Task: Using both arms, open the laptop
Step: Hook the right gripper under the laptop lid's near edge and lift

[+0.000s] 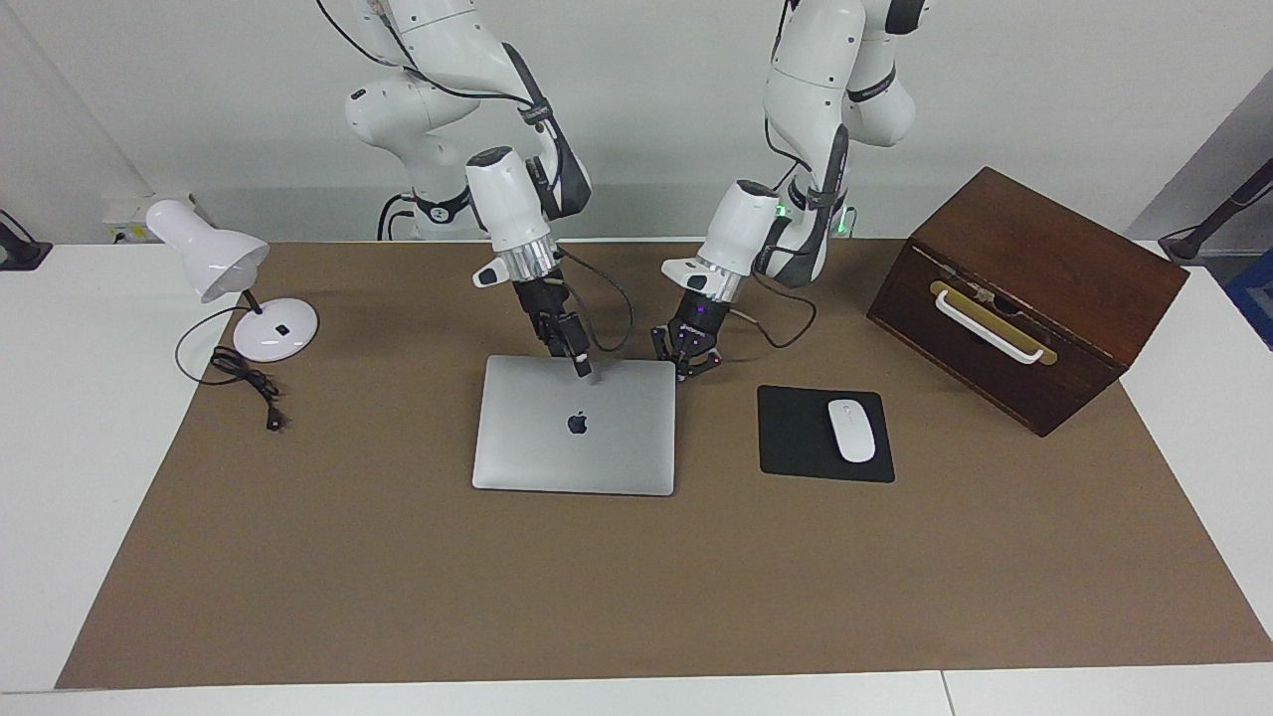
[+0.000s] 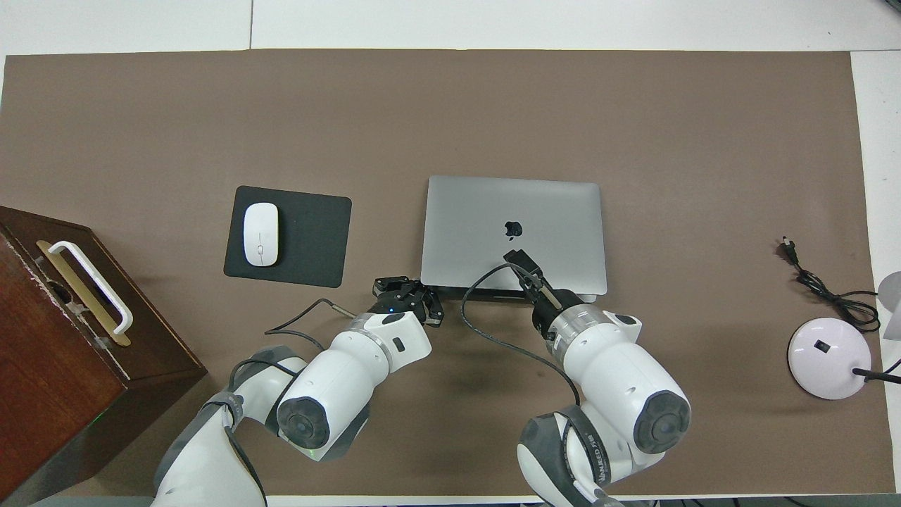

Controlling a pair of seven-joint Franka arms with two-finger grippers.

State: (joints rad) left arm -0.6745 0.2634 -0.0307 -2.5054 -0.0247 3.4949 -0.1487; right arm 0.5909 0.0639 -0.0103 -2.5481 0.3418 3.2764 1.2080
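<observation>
On the brown mat, mid-bench, here's what you've got:
laptop: the laptop (image 1: 575, 425) lies flat in the middle of the mat (image 1: 636, 577), lid slightly open, logo up. You can see its robot-side edge in the overhead view (image 2: 514, 232).
left gripper: your left gripper (image 1: 686, 363) is closed and holds nothing. It's low at the laptop's robot-side corner, toward the left arm's end of the bench. From overhead (image 2: 408, 296) it sits just beside that corner, off the lid. You can't tell whether it touches the edge.
right gripper: your right gripper (image 1: 580, 366) is slanted down over the lid, near its robot-side edge, between that edge and the logo. Tip looks to be on or just above the lid; contact can't be told. Overhead (image 2: 521, 262) puts it over the lid just robot-side of the logo. Whether it's open or closed, you can't tell.
mouse pad: black mouse pad (image 1: 824, 434) beside the laptop, toward the left arm's end, apart from it. White mouse (image 1: 851, 430) lies on it.
wooden box: dark wooden box (image 1: 1029, 293) with a white handle, at the left arm's end, well apart from the laptop.
lamp: white desk lamp (image 1: 234, 288) at the right arm's end, its cord (image 1: 244, 383) loose on the mat.
</observation>
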